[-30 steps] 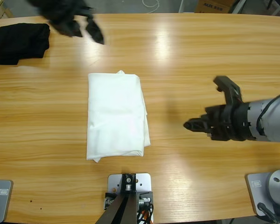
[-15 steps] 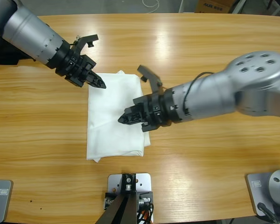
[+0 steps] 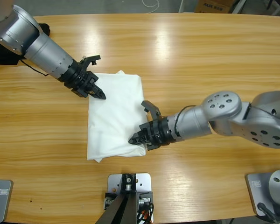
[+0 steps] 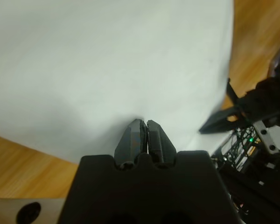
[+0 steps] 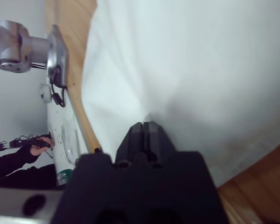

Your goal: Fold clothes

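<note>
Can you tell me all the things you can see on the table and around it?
T-shirt: one, white, folded into a tall rectangle in the middle of the table.
Dark garment: one, black, at the table's far left edge, mostly hidden behind an arm.
Table: one, light wood, long.
Cardboard box: one, brown, beyond the far edge.
White cord: one, beyond the far edge.
Left gripper: one, black fingers closed, at the shirt's upper left corner.
Right gripper: one, black fingers closed, at the shirt's lower right edge.
</note>
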### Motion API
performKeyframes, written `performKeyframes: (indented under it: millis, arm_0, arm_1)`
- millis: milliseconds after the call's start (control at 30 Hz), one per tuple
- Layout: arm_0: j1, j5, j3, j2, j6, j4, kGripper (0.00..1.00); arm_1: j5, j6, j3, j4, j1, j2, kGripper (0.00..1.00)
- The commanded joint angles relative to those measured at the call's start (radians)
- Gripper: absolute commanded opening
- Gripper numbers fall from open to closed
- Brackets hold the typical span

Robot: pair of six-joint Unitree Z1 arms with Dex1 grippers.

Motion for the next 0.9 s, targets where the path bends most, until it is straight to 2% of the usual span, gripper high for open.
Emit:
performKeyframes:
  millis: [33, 333, 567, 667, 700, 767, 800, 833, 900]
  arm_0:
    - [0.031, 0.062, 0.02, 0.111, -0.056, -0.025, 0.0]
    - [0.119, 0.208, 0.001, 0.075, -0.082, -0.011, 0.0]
    - [0.103, 0.175, -0.011, 0.016, -0.086, -0.015, 0.0]
    - [0.098, 0.099, -0.019, -0.107, -0.081, -0.032, 0.0]
    - [0.09, 0.077, -0.029, -0.159, -0.079, -0.032, 0.0]
    - [0.066, 0.065, -0.051, -0.267, -0.079, -0.029, 0.0]
    - [0.055, 0.067, -0.057, -0.3, -0.081, -0.025, 0.097]
    - [0.048, 0.069, -0.056, -0.321, -0.08, -0.017, 0.279]
    - [0.038, 0.084, -0.023, -0.336, -0.079, -0.011, 0.37]
  arm_1:
    - [-0.001, 0.023, 0.076, -0.108, -0.004, 0.139, 0.0]
    - [-0.033, 0.032, 0.103, -0.126, -0.004, 0.094, 0.0]
    - [-0.059, 0.036, 0.125, -0.125, -0.004, 0.073, 0.0]
    - [-0.071, 0.034, 0.135, -0.106, -0.004, -0.047, 0.0]
    - [-0.073, 0.021, 0.132, -0.021, -0.004, -0.14, 0.0]
    - [-0.109, -0.06, -0.018, 0.36, 0.004, -0.381, 0.0]
    - [-0.125, -0.098, -0.122, 0.537, 0.007, -0.462, 0.0]
    - [-0.133, -0.124, -0.21, 0.664, 0.007, -0.505, 0.0]
    - [-0.134, -0.153, -0.338, 0.804, 0.007, -0.505, 0.0]
